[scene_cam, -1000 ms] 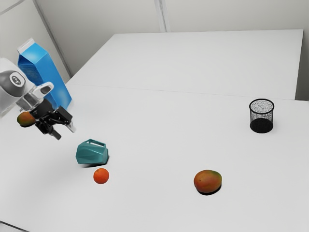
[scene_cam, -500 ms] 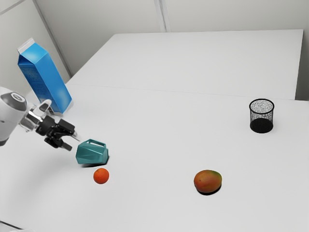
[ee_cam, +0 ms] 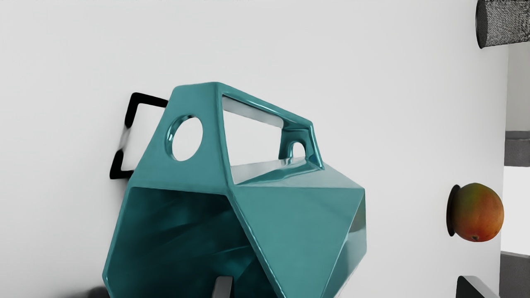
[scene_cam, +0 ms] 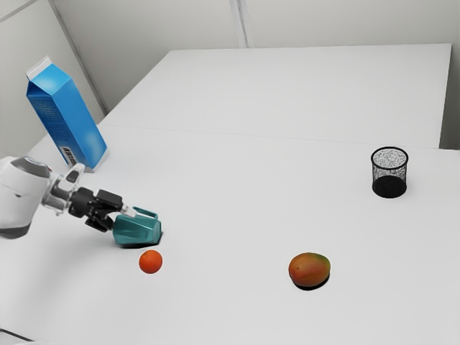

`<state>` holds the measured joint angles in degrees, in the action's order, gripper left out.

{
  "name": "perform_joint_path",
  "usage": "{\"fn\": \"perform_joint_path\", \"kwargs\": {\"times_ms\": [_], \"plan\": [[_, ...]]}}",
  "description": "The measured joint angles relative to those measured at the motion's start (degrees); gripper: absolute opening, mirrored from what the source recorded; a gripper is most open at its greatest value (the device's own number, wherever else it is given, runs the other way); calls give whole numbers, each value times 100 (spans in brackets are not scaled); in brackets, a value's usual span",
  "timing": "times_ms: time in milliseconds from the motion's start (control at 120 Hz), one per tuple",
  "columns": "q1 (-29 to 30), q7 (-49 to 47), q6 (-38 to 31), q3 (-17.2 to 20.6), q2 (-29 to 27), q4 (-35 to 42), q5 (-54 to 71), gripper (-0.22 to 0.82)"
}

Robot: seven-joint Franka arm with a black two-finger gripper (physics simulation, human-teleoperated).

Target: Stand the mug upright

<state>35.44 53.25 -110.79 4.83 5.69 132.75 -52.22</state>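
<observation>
The gripper (scene_cam: 120, 218) is moving down to the mug (scene_cam: 138, 231).
Its fingers are standing wide apart, gripping nothing; the exterior view is showing the mug lying on its side near an orange (scene_cam: 150, 261), the wrist view its hollow mouth (ee_cam: 178, 231).

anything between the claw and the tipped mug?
Nothing visible. The claw is right at the mug, one fingertip across its open mouth. The orange ball sits close by, on the exterior camera's side of the mug, not between them.
</observation>
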Motion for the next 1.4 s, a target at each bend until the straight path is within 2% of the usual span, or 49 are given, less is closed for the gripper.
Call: {"fn": "perform_joint_path", "kwargs": {"times_ms": [117, 467, 592, 783, 1000, 1108, 1242, 1400], "plan": [[-5, 227, 18, 0, 5, 6, -127, 52], [-10, 692, 50, 8, -7, 7, -205, 4], [-21, 803, 52, 13, -53, 7, -207, -7], [-83, 931, 44, 23, -205, 7, -204, -14], [-150, 998, 53, 23, -621, -42, -174, -15], [-252, 876, 146, 12, -786, -374, 189, -15], [-677, 518, 332, 3, -834, -911, 1074, -16], [-1431, -67, 432, 0, -921, -1205, 2086, -15]]}}
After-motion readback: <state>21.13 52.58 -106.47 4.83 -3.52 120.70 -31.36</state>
